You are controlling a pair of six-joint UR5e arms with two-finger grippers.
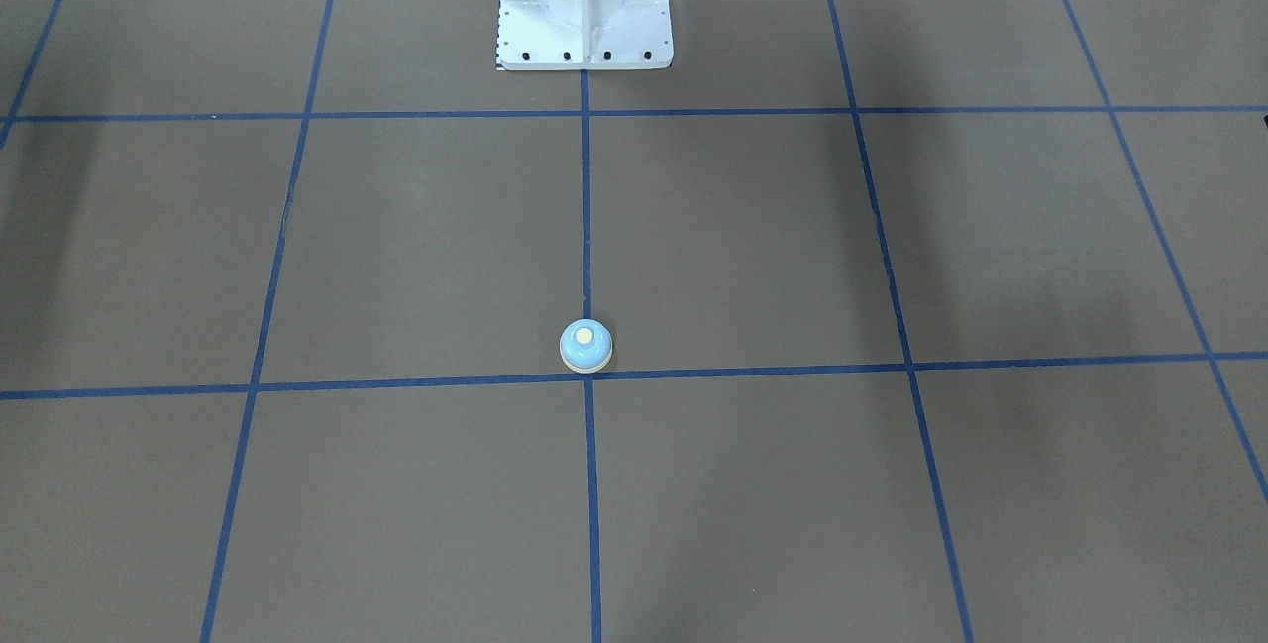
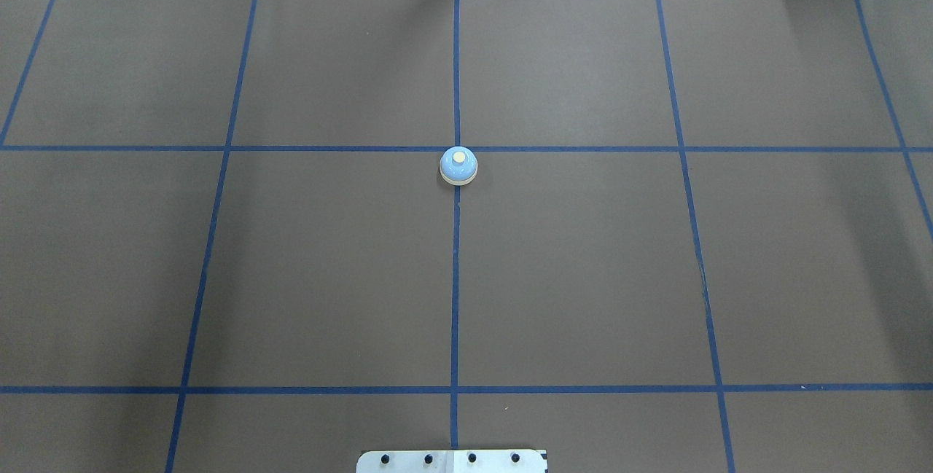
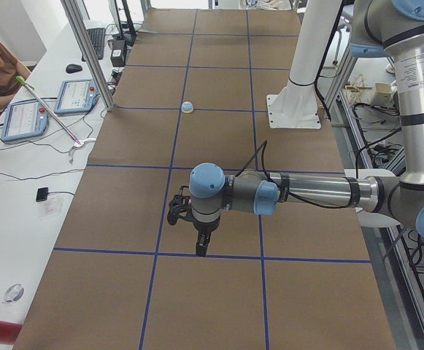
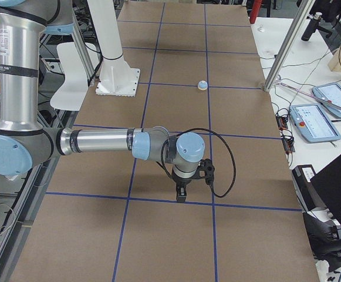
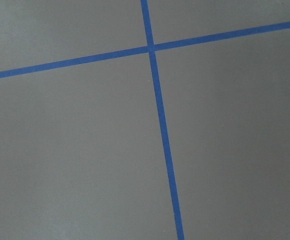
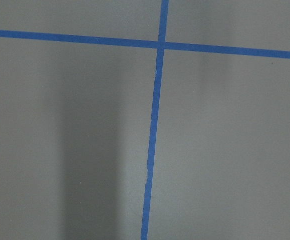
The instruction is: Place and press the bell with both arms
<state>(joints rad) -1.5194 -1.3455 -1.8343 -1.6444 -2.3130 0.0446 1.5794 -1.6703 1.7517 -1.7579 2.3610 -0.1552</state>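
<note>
Light blue with a cream button and a cream rim, the bell (image 1: 585,345) stands upright on the brown paper-covered counter (image 1: 743,247). It sits on the centre line of blue tape (image 1: 586,207), just on the robot's side of a crossing with a transverse line. Nothing touches it. That spot lies straight out from the white pedestal (image 1: 584,9), so I judge it is meant to be equally reachable from both sides.

Both arms are well apart from the bell, out towards the counter's two ends. The left arm (image 3: 306,193) stretches level over the counter with the left end effector (image 3: 200,244) pointing straight down above a tape line. The right arm (image 4: 100,142) mirrors it, with the right end effector (image 4: 182,194) hanging the same way. This matched, out-of-the-way pose reads as a ready or rest stance, leaving the middle open. Only the side views show either end effector, so I cannot tell how wide its fingers stand. Neither seems to carry anything. Both wrist views show only counter and tape crossings, with no fingers in frame.

As for writing, a white label (image 3: 423,69) on the left arm's upright link is too small to read, and the bell shows no marking.
</note>
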